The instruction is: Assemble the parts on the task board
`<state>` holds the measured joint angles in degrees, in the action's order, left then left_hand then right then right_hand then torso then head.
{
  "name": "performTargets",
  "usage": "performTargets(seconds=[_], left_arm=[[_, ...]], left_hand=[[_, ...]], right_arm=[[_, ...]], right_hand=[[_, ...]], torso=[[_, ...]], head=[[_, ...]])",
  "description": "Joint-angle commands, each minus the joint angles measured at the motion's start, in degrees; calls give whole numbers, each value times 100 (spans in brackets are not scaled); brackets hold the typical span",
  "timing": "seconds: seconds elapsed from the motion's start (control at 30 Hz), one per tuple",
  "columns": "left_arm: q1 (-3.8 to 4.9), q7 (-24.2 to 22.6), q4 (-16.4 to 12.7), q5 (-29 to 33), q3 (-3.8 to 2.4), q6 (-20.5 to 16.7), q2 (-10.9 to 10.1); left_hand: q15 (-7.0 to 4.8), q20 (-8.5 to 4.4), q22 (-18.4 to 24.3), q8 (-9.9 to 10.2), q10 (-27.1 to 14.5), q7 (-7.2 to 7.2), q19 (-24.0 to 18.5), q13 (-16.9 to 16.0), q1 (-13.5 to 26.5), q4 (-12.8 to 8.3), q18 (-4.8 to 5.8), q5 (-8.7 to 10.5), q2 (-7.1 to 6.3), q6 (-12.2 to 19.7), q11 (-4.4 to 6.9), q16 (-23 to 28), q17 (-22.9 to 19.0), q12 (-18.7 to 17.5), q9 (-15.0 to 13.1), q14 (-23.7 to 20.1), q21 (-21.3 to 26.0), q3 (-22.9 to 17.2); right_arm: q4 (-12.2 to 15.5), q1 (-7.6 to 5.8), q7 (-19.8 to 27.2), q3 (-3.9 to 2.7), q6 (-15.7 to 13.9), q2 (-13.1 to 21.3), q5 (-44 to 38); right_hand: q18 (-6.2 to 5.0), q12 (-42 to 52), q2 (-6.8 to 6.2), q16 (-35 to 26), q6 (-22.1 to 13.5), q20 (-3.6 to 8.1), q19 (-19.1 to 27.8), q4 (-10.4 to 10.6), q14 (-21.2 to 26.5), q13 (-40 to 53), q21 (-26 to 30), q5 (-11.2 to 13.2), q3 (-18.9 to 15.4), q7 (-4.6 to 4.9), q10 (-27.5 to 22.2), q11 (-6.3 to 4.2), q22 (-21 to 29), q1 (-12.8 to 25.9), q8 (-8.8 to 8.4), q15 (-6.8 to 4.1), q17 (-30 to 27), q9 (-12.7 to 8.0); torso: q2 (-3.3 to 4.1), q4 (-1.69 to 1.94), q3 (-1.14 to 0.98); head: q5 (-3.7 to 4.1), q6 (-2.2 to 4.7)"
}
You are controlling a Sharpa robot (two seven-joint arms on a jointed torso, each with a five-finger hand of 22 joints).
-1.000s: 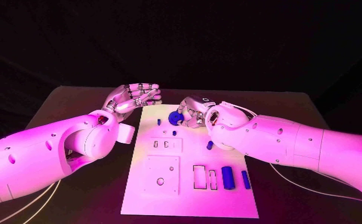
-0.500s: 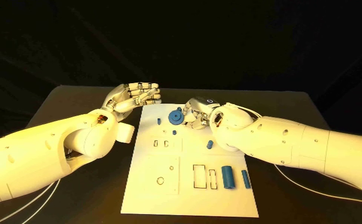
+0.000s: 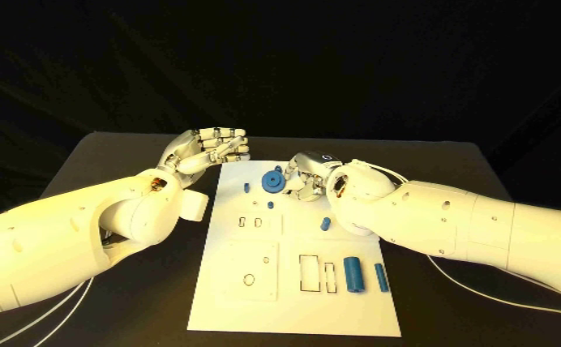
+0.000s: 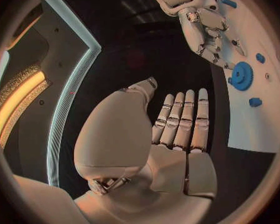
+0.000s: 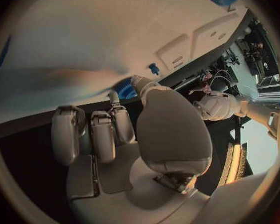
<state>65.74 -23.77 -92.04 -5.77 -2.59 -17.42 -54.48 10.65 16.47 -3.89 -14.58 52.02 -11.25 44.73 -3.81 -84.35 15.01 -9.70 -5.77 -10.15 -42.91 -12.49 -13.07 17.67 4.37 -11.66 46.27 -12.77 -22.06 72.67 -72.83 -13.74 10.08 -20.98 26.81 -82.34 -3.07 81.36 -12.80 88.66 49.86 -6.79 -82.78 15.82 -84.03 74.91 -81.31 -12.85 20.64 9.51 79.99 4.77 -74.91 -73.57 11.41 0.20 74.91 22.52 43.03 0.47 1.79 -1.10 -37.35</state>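
My right hand (image 3: 306, 177) is shut beside the gear (image 3: 274, 181) on the board (image 3: 293, 314); my left hand (image 3: 211, 149) hangs empty, fingers apart. Misalignment could jam or drop it.

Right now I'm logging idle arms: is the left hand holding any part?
No: in the left wrist view the left hand has straight fingers over the dark table beside the task board, with nothing in them.
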Motion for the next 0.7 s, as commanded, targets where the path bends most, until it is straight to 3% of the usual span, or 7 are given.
performTargets(seconds=[0.03, 0.37, 0.7], left_arm=[[7, -39, -7, 14, -4, 86, 5], [7, -38, -3, 14, -4, 80, -2], [7, -39, 7, 14, -4, 76, -6]], left_hand=[[-18, -2, -8, -16, -7, -407, 47, 3, -12, -13, -65, 13, 66, 14, -9, 31, -5, 13, -5, 42, 4, 19], [-18, -2, -8, -16, -7, -407, 47, 3, -12, -13, -65, 13, 66, 14, -9, 31, -5, 13, -5, 42, 4, 19], [-18, -2, -8, -16, -7, -407, 47, 3, -12, -13, -65, 13, 66, 14, -9, 31, -5, 13, -5, 42, 4, 19]], right_arm=[[51, -1, 17, 0, -39, 29, 0], [196, -32, 8, -2, -54, 148, 24], [309, -73, -81, -15, -386, 234, -55]], right_hand=[[34, 42, -3, 31, 46, 0, -35, 22, -517, 327, -25, 10, -24, -1, 49, 2, -530, 65, 0, 48, 1141, 4], [36, 65, 19, 33, 68, 2, -42, 25, -518, 359, -32, 8, -22, -8, 77, -4, -539, 69, 8, 45, 1144, 7], [35, 59, 35, 31, 87, 5, -40, 23, -516, 349, -28, 6, -18, -14, 72, -9, -536, 66, 15, 40, 1135, 10]], torso=[[-1, -6, 5], [-1, -7, 2], [-3, -10, 1]], head=[[-10, -1], [-18, 0], [-17, 10]])
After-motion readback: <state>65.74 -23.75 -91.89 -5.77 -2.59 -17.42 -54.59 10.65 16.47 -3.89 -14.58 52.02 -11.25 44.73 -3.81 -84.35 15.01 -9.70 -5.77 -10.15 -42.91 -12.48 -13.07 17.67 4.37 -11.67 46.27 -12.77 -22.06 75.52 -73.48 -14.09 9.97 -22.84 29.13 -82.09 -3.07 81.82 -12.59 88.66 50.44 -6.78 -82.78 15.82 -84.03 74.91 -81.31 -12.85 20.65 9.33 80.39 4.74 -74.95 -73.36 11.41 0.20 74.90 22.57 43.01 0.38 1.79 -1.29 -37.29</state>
